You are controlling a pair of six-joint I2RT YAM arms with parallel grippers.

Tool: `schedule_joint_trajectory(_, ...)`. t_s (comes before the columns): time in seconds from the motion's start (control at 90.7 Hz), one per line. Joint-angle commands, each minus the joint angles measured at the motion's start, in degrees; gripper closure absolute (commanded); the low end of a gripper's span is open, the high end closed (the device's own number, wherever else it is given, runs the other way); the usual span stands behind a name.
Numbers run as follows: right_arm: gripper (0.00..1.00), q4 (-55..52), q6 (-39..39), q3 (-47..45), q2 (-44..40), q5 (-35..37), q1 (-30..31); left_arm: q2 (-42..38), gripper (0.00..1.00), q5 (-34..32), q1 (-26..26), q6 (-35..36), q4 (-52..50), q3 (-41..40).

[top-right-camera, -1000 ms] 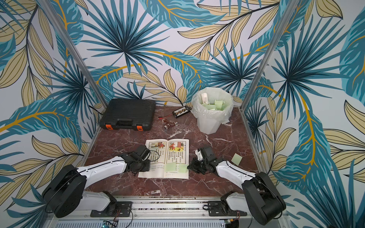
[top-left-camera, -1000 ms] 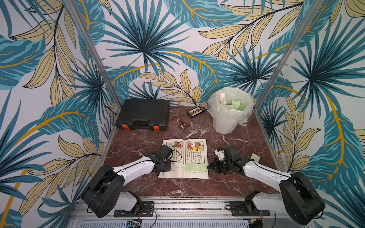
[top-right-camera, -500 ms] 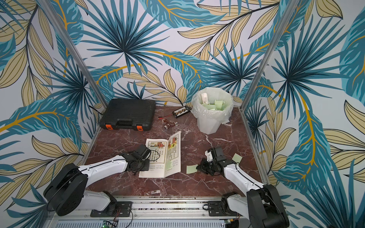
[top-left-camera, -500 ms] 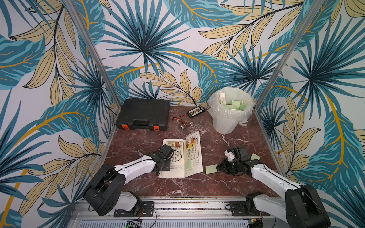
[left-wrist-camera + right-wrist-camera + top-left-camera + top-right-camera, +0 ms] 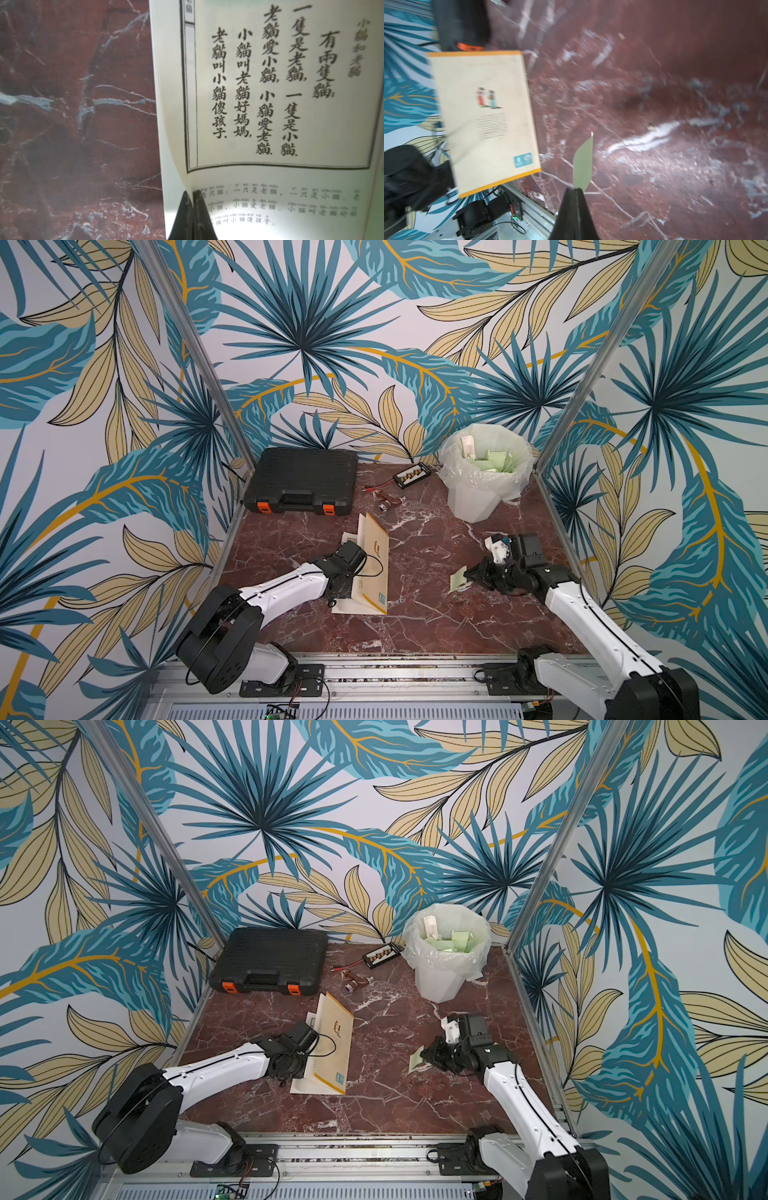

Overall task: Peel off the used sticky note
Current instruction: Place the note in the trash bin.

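**Right wrist view: sticky note (image 5: 583, 164) pinched in the right gripper (image 5: 576, 189), clear of the book (image 5: 483, 116)**

Both black fingers of the right gripper are pressed together on one edge of the sticky note. The pale green sheet stands up from the tips, slightly curled, touching nothing else. Beneath it is bare red marble tabletop (image 5: 675, 104).

In both top views the sticky note (image 5: 458, 585) sits at the front of that gripper, over the table and well apart from the book, which lies toward the left arm. The book's cream, orange-edged cover (image 5: 376, 568) is tilted up, half closed over the pages.

The left wrist view shows the left gripper (image 5: 192, 193) with its tips closed on the lower part of a page printed in Chinese characters. The edge of the page is nipped between them.

At the back of the table stands a white bin (image 5: 484, 493) lined with a clear bag — more green notes lie inside it. A black tool case (image 5: 305, 481) with orange latches rests near the back left corner.
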Motion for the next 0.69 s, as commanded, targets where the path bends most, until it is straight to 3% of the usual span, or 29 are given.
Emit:
schedule_joint_trajectory(0.0,1.00,-8.10,-3.27,11.49,-1.54,-0.50,-0.75,-0.29,1.00,-1.41,-0.39,1.00,-1.57,1.94)
schedule_joint_trajectory(0.143,1.00,-9.47,-3.69,28.36,2.98,-0.44,-1.31,-0.25,1.00,-1.43,-0.39,1.11,-1.23,2.01)
schedule_joint_trajectory(0.397,1.00,-9.13,-5.21,50.83,20.80,3.09,-4.91,0.35,1.00,-0.86,-0.89,1.62,-0.74,2.32)
schedule_joint_trajectory(0.628,1.00,-14.44,-8.11,69.37,38.35,12.41,-9.89,0.13,1.00,-0.85,-1.27,1.77,-1.01,2.55)
schedule_joint_trajectory(0.683,0.93,-18.67,-9.96,76.48,43.15,14.05,-10.12,0.22,1.00,-0.80,-1.36,1.83,-1.13,2.81)
